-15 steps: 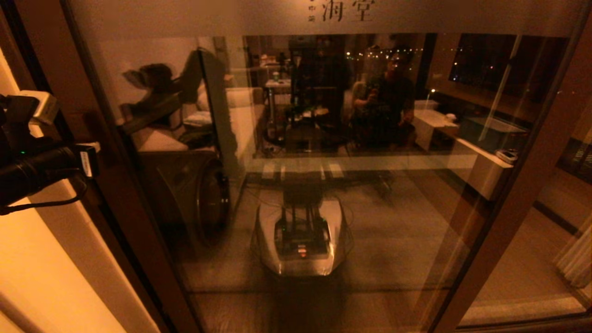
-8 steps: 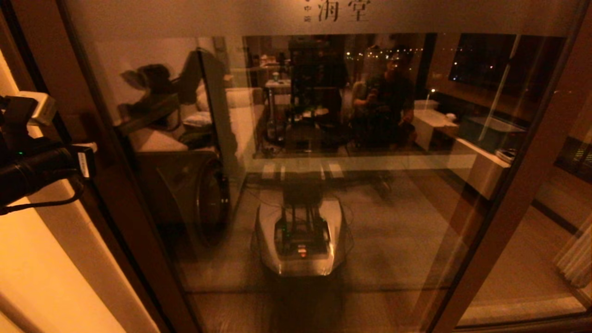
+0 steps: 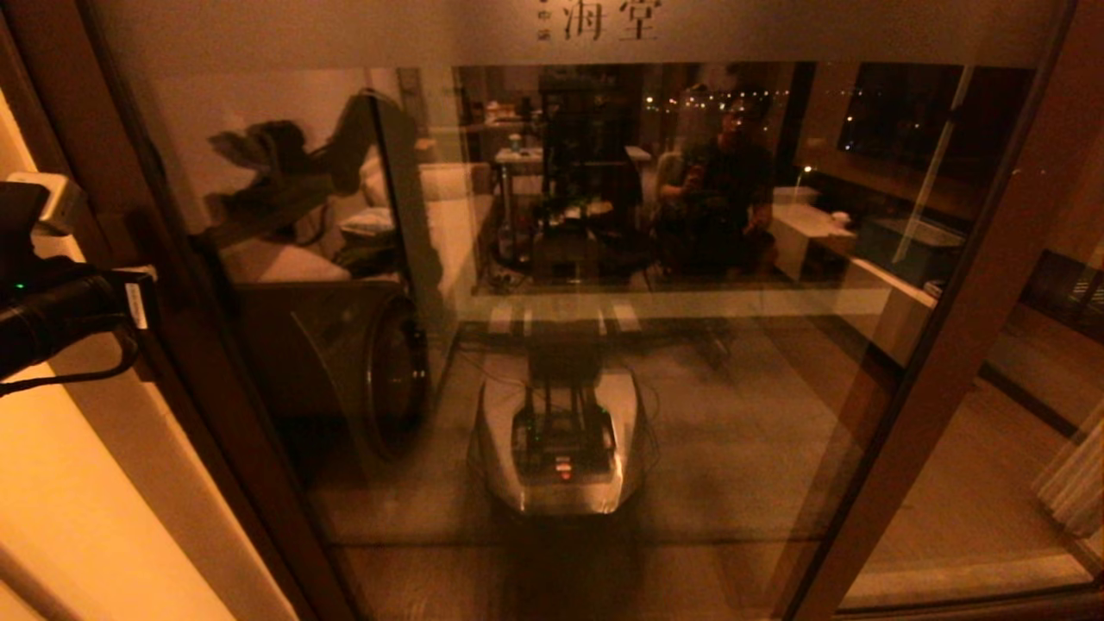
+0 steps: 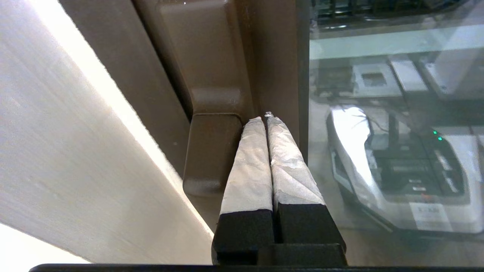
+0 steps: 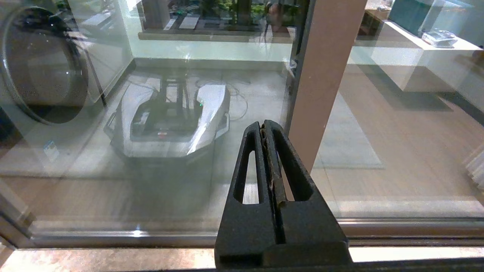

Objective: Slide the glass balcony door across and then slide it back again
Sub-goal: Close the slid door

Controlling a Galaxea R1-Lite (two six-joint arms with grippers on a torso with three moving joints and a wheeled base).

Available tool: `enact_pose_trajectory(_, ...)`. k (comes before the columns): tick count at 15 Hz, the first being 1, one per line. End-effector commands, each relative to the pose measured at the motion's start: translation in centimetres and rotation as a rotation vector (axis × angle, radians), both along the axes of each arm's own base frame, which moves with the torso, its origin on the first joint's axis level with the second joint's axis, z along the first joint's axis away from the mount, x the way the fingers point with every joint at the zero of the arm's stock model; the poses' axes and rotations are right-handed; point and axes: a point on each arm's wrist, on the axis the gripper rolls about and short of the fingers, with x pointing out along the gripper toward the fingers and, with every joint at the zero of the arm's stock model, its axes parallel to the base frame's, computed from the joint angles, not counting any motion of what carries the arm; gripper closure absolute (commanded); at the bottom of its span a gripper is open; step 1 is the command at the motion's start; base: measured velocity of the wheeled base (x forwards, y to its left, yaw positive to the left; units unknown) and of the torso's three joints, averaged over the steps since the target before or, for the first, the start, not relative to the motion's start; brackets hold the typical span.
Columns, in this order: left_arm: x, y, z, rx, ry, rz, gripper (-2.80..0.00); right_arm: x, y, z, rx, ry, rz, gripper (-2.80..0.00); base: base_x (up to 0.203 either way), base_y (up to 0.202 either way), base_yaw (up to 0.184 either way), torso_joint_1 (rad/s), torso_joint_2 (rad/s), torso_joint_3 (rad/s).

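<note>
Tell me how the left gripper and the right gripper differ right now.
The left gripper has pale wrapped fingers, tips pressed at the glass balcony door frame beside its wooden handle. The right gripper has bare black slotted fingers and hangs short of the glass, touching nothing. Both are shut and empty.

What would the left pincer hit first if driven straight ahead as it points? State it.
Most likely the dark brown wooden frame of the glass balcony door. The shut left pincer has its tips against or just short of that frame, beside the raised brown handle block; contact is unclear.
</note>
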Motion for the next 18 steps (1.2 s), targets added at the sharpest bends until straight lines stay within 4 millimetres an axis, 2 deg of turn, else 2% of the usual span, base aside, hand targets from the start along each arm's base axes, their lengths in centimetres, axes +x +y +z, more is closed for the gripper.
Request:
enact_pose_trajectory(1, 0.1, 0.1, -0.1, 0.004, -0.012, -0.004, 0.00, 0.0, 0.0, 0.0, -0.001, 0.001, 0.001, 0.00, 0.000, 0.000, 0.000, 0.000, 0.00, 0.000)
enact_pose_trajectory(5, -0.3, -0.1, 0.6, -0.006, -0.037, -0.056, 0.00, 0.0, 0.0, 0.0, -0.001, 0.001, 0.001, 0.00, 0.000, 0.000, 0.000, 0.000, 0.00, 0.000)
enact_pose_trajectory(10, -3.1, -1.3, 3.1, -0.089, -0.119, -0.178, 0.00, 0.0, 0.0, 0.0, -0.001, 0.001, 0.001, 0.00, 0.000, 0.000, 0.000, 0.000, 0.00, 0.000)
enact_pose_trajectory(12, -4.2, -1.2, 3.3, -0.117, -0.110, -0.170, 0.00, 0.0, 0.0, 0.0, -0.001, 0.001, 0.001, 0.00, 0.000, 0.000, 0.000, 0.000, 0.00, 0.000)
enact_pose_trajectory(14, -5.2, 0.0, 2.9, -0.143, -0.102, -0.151, 0.00, 0.0, 0.0, 0.0, -0.001, 0.001, 0.001, 0.00, 0.000, 0.000, 0.000, 0.000, 0.00, 0.000)
enact_pose_trajectory(16, -6.3, 2.6, 2.5, -0.159, -0.087, -0.115, 0.00, 0.0, 0.0, 0.0, -0.001, 0.001, 0.001, 0.00, 0.000, 0.000, 0.000, 0.000, 0.00, 0.000)
enact_pose_trajectory(18, -7.3, 4.6, 1.1, -0.213, -0.029, -0.121, 0.00, 0.0, 0.0, 0.0, -0.001, 0.001, 0.001, 0.00, 0.000, 0.000, 0.000, 0.000, 0.00, 0.000)
